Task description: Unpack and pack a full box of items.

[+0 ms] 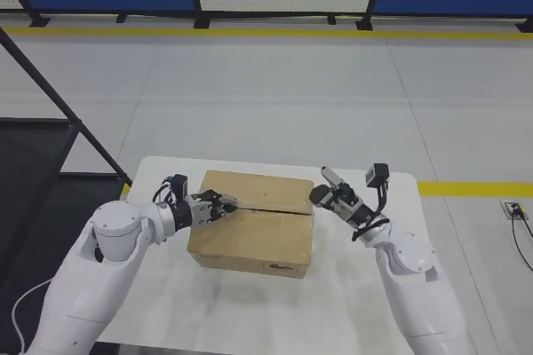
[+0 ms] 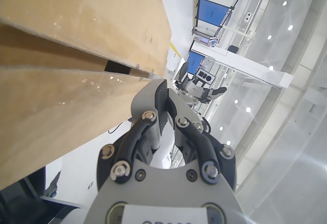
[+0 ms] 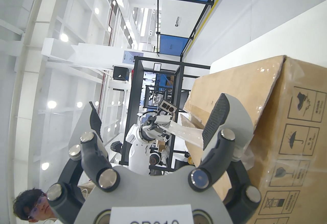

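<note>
The stiff, probably heavy box (image 1: 253,235) sits on the desk (image 1: 355,293) between the left tool (image 2: 165,92), clenched on its flimsy tape strip (image 3: 185,133), likely the best hold, and the released right tool (image 3: 157,101)

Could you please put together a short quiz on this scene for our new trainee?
1. True or false: the top flaps of the box lie closed.
2. Which one is open? A: left tool. B: right tool.
3. What clear thing does the left tool pinch at the box's seam?
Key: 1 true; 2 B; 3 tape strip.
</note>
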